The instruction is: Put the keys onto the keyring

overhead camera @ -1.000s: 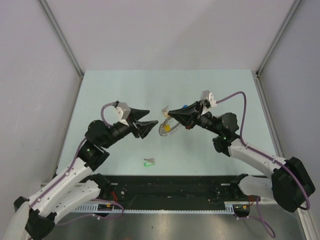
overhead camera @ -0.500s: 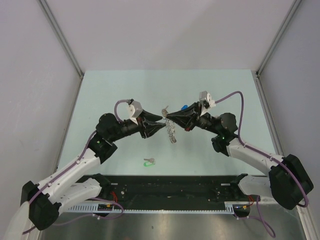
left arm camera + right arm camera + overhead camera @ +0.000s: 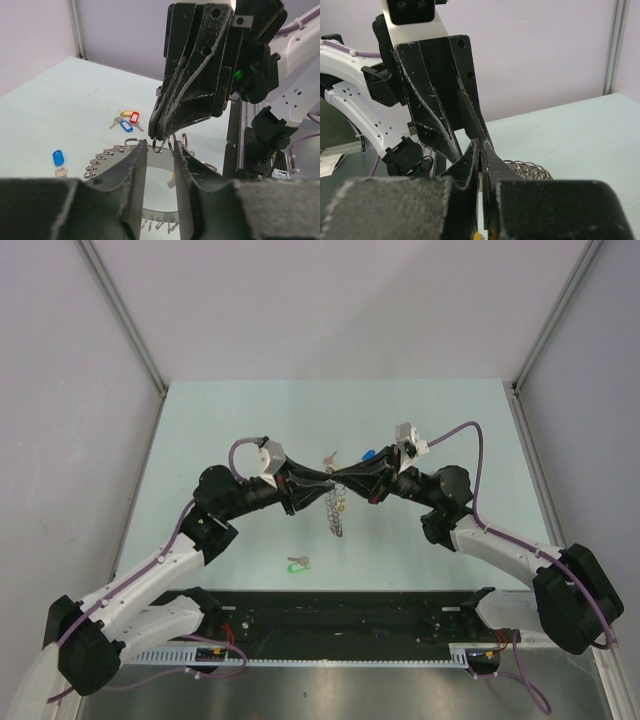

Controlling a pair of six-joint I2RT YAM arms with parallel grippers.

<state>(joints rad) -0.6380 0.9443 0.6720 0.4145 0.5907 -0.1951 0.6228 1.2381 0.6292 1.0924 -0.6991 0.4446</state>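
Note:
The keyring (image 3: 335, 510), a wire ring fringed with small wire loops, hangs edge-on above the table. My right gripper (image 3: 338, 478) is shut on its top wire; in the right wrist view (image 3: 481, 149) the coils (image 3: 530, 170) show beside the closed fingers. My left gripper (image 3: 322, 483) meets it tip to tip. In the left wrist view its jaws (image 3: 159, 150) stand apart on either side of a small loop, with the keyring (image 3: 107, 159) below. A green-tag key (image 3: 297, 563) lies near the front. Keys with yellow, red and blue tags (image 3: 128, 119) lie on the table beyond.
A blue tag (image 3: 369, 453) and a loose key (image 3: 329, 456) lie behind the grippers; another blue tag (image 3: 58, 158) shows in the left wrist view. Grey walls close in the pale green table (image 3: 230, 420). A black rail (image 3: 340, 615) runs along the near edge.
My left gripper has moved right until its tips meet the right gripper. The keyring still hangs edge-on under the right gripper.

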